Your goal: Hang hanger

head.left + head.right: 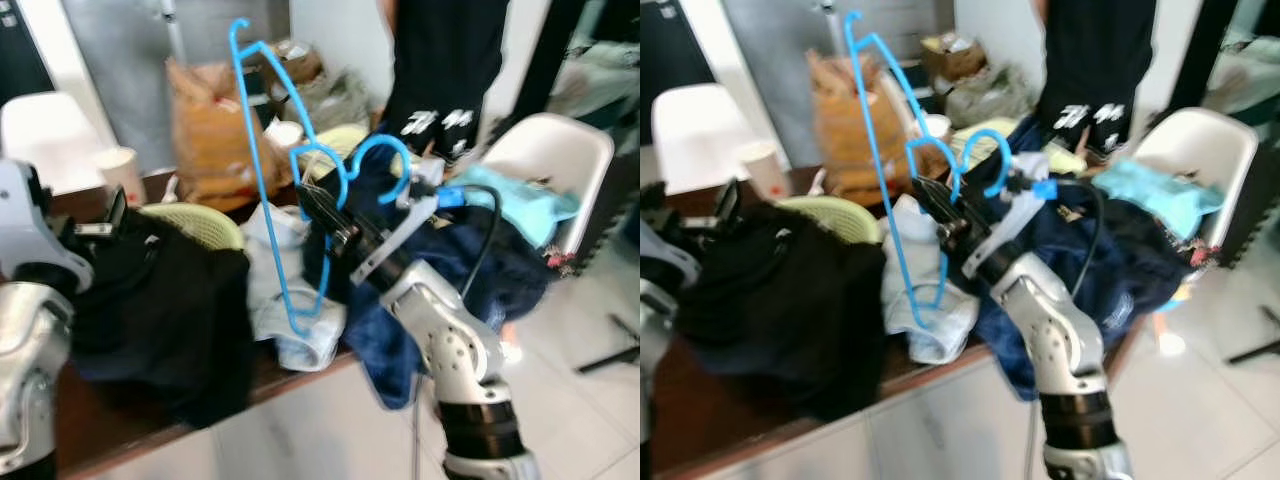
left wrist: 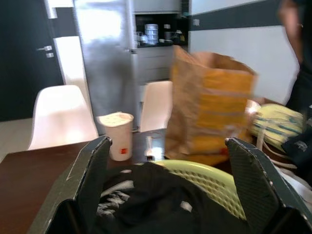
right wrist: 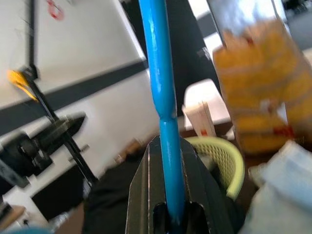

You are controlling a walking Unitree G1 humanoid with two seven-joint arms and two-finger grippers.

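Blue hanger (image 1: 262,150) (thin plastic) held on its side, hook pointing right, above clothes.
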